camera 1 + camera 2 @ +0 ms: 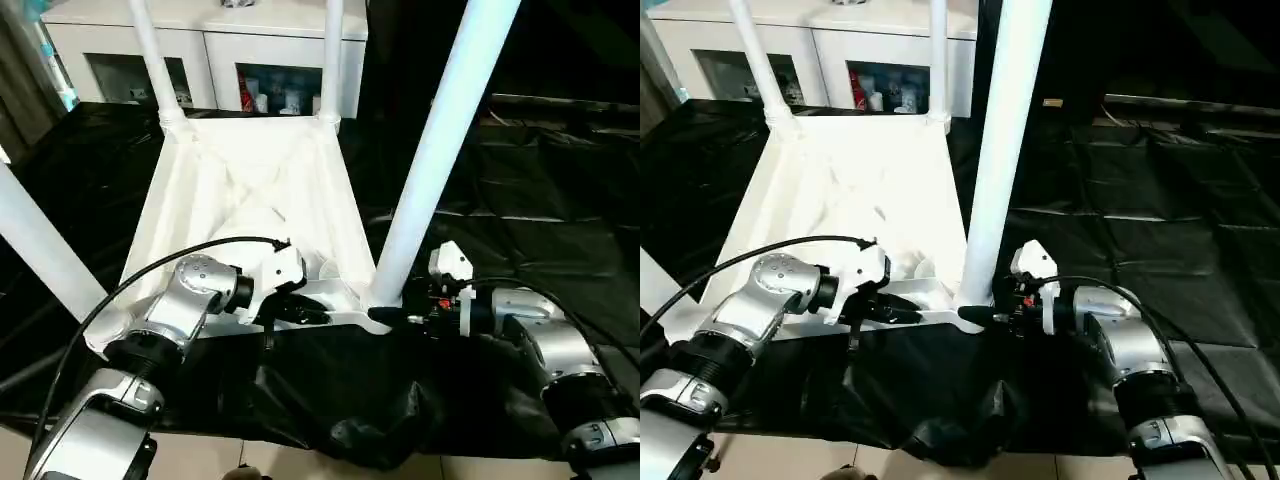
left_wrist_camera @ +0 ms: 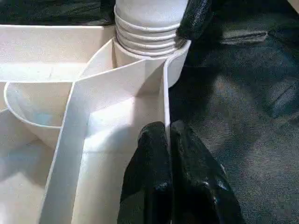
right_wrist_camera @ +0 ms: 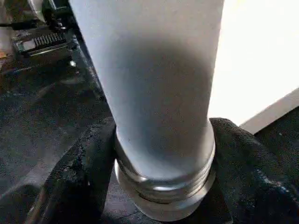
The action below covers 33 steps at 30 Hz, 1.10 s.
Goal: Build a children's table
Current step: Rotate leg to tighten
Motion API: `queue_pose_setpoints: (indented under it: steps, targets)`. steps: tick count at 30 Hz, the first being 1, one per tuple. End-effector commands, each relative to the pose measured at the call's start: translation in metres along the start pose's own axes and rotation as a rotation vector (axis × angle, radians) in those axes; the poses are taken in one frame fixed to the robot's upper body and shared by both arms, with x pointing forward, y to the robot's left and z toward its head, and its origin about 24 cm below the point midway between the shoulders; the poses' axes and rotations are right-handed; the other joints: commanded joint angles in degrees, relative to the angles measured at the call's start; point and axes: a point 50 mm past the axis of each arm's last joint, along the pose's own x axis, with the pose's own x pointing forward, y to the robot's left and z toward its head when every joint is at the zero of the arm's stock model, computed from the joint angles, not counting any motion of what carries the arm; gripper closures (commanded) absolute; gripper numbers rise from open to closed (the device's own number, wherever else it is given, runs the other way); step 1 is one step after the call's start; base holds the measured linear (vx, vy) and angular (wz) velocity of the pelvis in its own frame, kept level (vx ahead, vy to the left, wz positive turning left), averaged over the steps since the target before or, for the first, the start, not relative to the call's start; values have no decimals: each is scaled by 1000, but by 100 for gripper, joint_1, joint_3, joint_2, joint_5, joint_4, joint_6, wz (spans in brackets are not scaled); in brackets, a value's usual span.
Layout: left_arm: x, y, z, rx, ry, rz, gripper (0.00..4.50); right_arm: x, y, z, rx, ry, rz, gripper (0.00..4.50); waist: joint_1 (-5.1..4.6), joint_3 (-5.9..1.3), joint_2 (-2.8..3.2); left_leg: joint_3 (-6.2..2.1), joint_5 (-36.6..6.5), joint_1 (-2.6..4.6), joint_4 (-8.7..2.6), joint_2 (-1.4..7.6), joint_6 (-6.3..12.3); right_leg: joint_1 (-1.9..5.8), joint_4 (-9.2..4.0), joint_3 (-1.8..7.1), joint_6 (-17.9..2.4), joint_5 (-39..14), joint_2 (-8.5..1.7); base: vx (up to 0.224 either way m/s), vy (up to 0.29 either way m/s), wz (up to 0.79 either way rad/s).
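Nearest, the left gripper [image 1: 318, 314] is reaching in from the left, its two black fingers [image 2: 159, 177] pressed together and pinching the thin raised rim of the tabletop [image 1: 250, 190] along the near edge. The tabletop is lying upside down on black sheeting [image 1: 540, 240], ribbed underside facing up.

At the near right corner socket [image 2: 175, 60], the right gripper [image 1: 992, 312] is coming in from the right. Its fingers [image 3: 79, 172] are sitting on either side of the near right leg's [image 1: 430, 170] ringed base, right at the socket, clasping it with no visible gap on either side. That leg is standing upright in the socket, leaning slightly right.

At the left, another leg [image 1: 40, 245] is rising from the near left corner.

Farther back, two more legs [image 1: 155, 60] are standing in the far corner sockets.

Beyond the sheeting, a white cabinet [image 1: 200, 50] with glass doors is standing against the far side.
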Motion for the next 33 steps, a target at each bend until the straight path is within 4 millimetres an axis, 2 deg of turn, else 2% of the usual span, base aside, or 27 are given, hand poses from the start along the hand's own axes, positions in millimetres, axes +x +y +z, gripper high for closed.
queue_pose_setpoints:
  steps: [1,2,3,5,6,9,10,11,12,14,15,17,19,20,21,23,24,25,27,28,29,33]
  targets:
    - [9,7,2,-21,-14,105,450,12,2,-12,3,51,-84,176,-20,-330,-68,-151,-798,71,-349,327,359,229,-463,372,-1024,-1137,-601,0,0,0]
    - [11,10,4,-32,-24,138,450,16,-2,-16,18,53,-184,176,-43,-305,-65,-157,-976,88,-366,319,260,215,-517,372,-960,-1527,-622,0,0,0]
    - [13,11,6,-40,-31,158,450,18,-4,-18,30,53,-248,177,-66,-294,-80,-176,-1110,90,-381,308,150,232,-550,367,-857,-1922,-635,0,0,0]
    - [21,16,12,-51,-49,207,450,25,-10,-25,127,34,-443,177,-110,-280,-72,-192,-1218,98,-409,309,94,215,-578,361,-790,-2166,-621,0,0,0]
    - [26,17,16,-49,-54,234,450,29,-10,-30,183,33,-521,177,-177,-266,-60,-208,-1531,146,-416,305,-16,184,-636,364,-705,-2575,-626,0,0,0]
    - [39,19,25,-51,-71,278,450,42,-7,-36,262,31,-648,177,-184,-261,-53,-214,-1580,162,-431,309,-34,162,-662,380,-638,-2641,-635,0,0,0]
    - [43,20,28,-54,-77,289,450,47,-6,-37,286,26,-682,177,-194,-253,-25,-210,-1689,186,-432,303,-50,147,-694,385,-618,-2721,-634,0,0,0]
    - [51,19,33,-58,-90,298,450,59,-2,-35,317,6,-720,177,-197,-255,-23,-215,-1714,188,-429,296,-50,152,-693,384,-613,-2747,-641,0,0,0]
    - [54,18,34,-59,-93,298,450,64,0,-33,304,2,-716,177,-207,-260,-7,-236,-1803,204,-447,313,-79,142,-686,384,-610,-2754,-641,0,0,0]
    - [61,16,38,-51,-101,285,450,80,9,-23,235,-23,-656,177,-205,-272,-25,-220,-1697,180,-442,306,-53,158,-671,401,-633,-2534,-639,0,0,0]
    - [63,15,39,-47,-103,278,450,85,12,-19,208,-33,-638,122,-195,-275,-25,-213,-1661,178,-439,304,-27,159,-671,409,-638,-2464,-644,0,0,0]
    - [63,13,39,-42,-107,264,450,86,12,-13,157,-53,-621,108,-184,-284,-24,-205,-1525,158,-440,307,42,177,-637,417,-691,-2220,-637,0,0,0]
    - [61,12,36,-40,-107,253,450,81,8,-8,96,-63,-612,90,-169,-291,-27,-193,-1382,135,-434,302,91,200,-611,411,-743,-2001,-633,0,0,0]
    - [58,12,34,-36,-107,239,450,76,6,-6,83,-80,-563,90,-162,-291,-54,-187,-1357,133,-433,299,130,208,-605,413,-758,-1942,-629,0,0,0]
    - [56,11,32,-35,-106,228,450,72,5,-5,85,-92,-525,68,-149,-294,-45,-184,-1317,121,-421,296,192,227,-595,413,-771,-1879,-632,0,0,0]
    - [55,11,31,-35,-104,224,450,68,4,-4,83,-98,-501,68,-142,-295,-44,-179,-1272,117,-418,303,242,229,-585,416,-797,-1774,-626,0,0,0]
    - [47,11,26,-27,-100,202,450,49,-1,-2,16,-81,-393,68,-127,-308,-52,-178,-1169,104,-410,306,299,256,-563,407,-850,-1572,-622,0,0,0]
    - [46,11,25,-26,-99,197,450,45,-2,-2,5,-75,-378,68,-107,-317,-51,-165,-1077,104,-392,307,371,257,-543,408,-893,-1370,-609,0,0,0]
    - [44,11,24,-22,-98,187,450,41,-3,-1,0,-71,-354,68,-101,-314,-56,-159,-1007,82,-389,298,430,269,-538,402,-925,-1310,-617,0,0,0]
    - [40,10,21,-15,-89,164,450,29,-4,0,-17,-58,-287,68,-105,-316,-63,-156,-977,71,-382,288,443,282,-532,396,-925,-1299,-609,0,0,0]
    - [39,10,21,-14,-89,162,450,28,-4,1,-18,-57,-282,68,-93,-318,-65,-162,-949,71,-382,294,454,291,-535,392,-918,-1297,-613,0,0,0]
    - [28,5,14,5,-76,71,450,2,-6,4,-46,-17,-127,68,-63,-341,-61,-150,-769,43,-349,317,591,292,-482,372,-984,-987,-588,0,0,0]
